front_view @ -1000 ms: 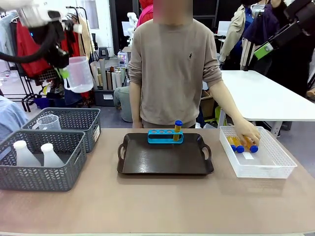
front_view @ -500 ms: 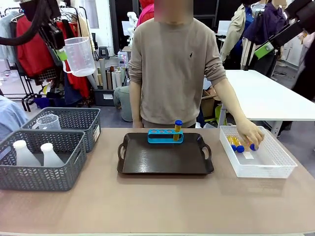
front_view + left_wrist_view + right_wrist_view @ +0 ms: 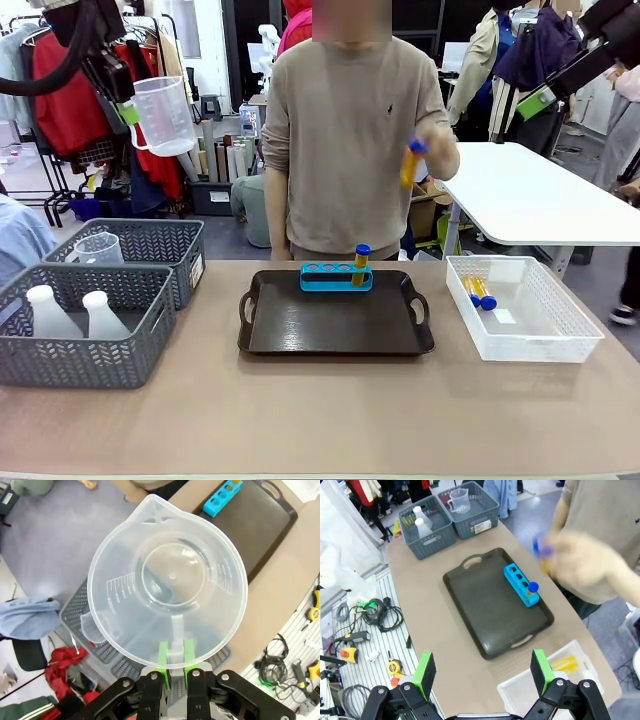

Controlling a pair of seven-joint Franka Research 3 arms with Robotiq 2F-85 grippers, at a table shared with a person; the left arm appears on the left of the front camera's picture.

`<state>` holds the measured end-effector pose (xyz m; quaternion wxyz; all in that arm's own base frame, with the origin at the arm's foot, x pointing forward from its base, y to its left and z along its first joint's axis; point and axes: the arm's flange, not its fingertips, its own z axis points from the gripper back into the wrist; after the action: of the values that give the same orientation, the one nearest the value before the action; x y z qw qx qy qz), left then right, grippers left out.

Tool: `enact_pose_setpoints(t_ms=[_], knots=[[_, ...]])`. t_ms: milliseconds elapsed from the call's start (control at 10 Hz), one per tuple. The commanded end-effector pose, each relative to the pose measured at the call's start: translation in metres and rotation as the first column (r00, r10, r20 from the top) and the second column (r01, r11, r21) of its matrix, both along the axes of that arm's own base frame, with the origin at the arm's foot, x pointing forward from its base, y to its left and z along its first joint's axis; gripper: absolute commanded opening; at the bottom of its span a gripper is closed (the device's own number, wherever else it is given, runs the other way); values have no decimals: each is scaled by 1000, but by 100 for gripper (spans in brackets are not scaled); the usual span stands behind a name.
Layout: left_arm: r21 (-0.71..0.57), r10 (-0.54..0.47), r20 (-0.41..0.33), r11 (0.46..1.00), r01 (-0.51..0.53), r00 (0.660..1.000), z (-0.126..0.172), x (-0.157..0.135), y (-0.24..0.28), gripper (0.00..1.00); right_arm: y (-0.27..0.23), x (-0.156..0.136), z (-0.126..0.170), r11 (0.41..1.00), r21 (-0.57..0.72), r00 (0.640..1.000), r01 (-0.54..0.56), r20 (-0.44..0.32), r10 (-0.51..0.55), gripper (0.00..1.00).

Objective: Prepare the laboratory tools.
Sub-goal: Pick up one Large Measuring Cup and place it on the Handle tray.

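Note:
High at the far left, my left gripper point(image 3: 125, 110) is shut on the handle of the clear measuring beaker point(image 3: 165, 115). The left wrist view looks down into the beaker point(image 3: 170, 580), with the green pads point(image 3: 163, 655) pinching its handle. The blue rack point(image 3: 335, 277) stands at the back of the dark tray point(image 3: 335, 335) with one blue-capped tube point(image 3: 361, 262) in it. The person's hand holds another tube point(image 3: 410, 162) at chest height. Two tubes point(image 3: 478, 292) lie in the white basket point(image 3: 540, 340). My right gripper point(image 3: 483, 672) hangs open high at the far right.
Two grey baskets stand at the table's left. The nearer one point(image 3: 90, 360) holds two white flasks point(image 3: 45, 310); the farther one point(image 3: 150, 240) holds a second clear beaker point(image 3: 100, 248). Bare tabletop runs along the front edge. A white table stands behind at the right.
The person's hand lifted a tube out of the white basket up to chest height. My left gripper carried the beaker up and slightly right, then held still.

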<state>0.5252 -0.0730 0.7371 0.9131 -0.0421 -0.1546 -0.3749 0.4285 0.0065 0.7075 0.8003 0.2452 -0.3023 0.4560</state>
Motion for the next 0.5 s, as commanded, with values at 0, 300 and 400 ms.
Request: enact_pose_setpoints(t_ms=[0, 300, 400], knots=[[8, 4, -5, 1000, -4, 1000, 4, -5, 2, 0, 1, -1, 1, 1000, 9, 1000, -8, 7, 8, 100], [-1, -138, 14, 990, 138, 990, 38, -9, -18, 0, 1, -1, 1, 1000, 9, 1000, -8, 7, 8, 100], [1, -234, 11, 972, 234, 972, 65, -25, -35, 0, 1, -1, 1, 1000, 9, 1000, -8, 7, 8, 100]])
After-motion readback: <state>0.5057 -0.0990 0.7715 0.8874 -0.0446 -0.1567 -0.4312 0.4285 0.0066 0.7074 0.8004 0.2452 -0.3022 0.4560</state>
